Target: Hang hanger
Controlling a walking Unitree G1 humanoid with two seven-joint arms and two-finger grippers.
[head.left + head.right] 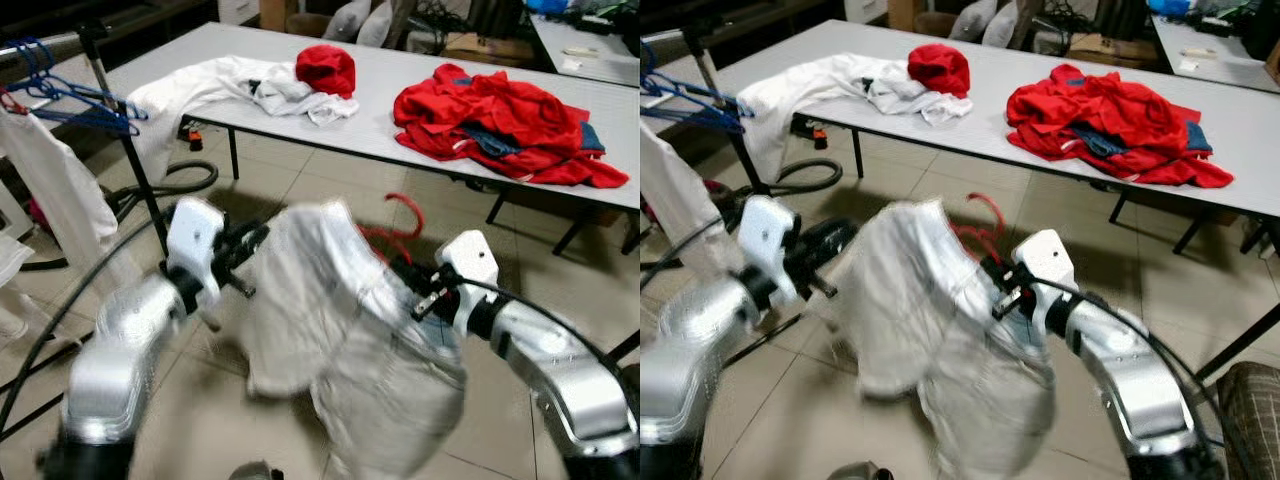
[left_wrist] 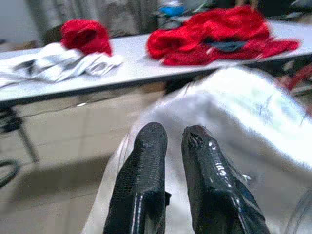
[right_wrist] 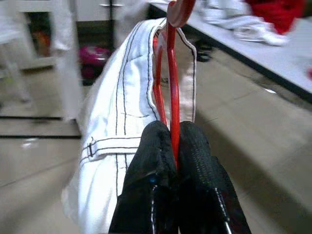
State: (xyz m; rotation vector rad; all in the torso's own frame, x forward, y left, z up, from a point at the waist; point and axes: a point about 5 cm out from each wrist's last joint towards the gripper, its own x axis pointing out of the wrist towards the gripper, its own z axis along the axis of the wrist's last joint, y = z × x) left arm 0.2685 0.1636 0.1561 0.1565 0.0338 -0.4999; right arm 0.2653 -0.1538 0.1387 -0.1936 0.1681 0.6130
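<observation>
A red hanger (image 3: 171,73) carries a white garment (image 1: 330,300) that hangs low in front of me. My right gripper (image 3: 173,129) is shut on the hanger's red wire just below the hook (image 1: 405,215), and the garment hangs down between the two arms. My left gripper (image 1: 250,245) is level with the garment's left edge. Its fingers (image 2: 146,161) stand slightly apart with nothing between them, and the white cloth lies just beyond their tips. At the far left a clothes rack rail (image 1: 40,48) holds several blue hangers (image 1: 75,95) and a white garment (image 1: 50,190).
A long grey table (image 1: 380,100) runs across the back with a white clothes heap (image 1: 240,85), a red item (image 1: 327,68) and a red clothes pile (image 1: 500,125). A black hose (image 1: 180,185) lies on the tiled floor beside the rack's pole (image 1: 140,180).
</observation>
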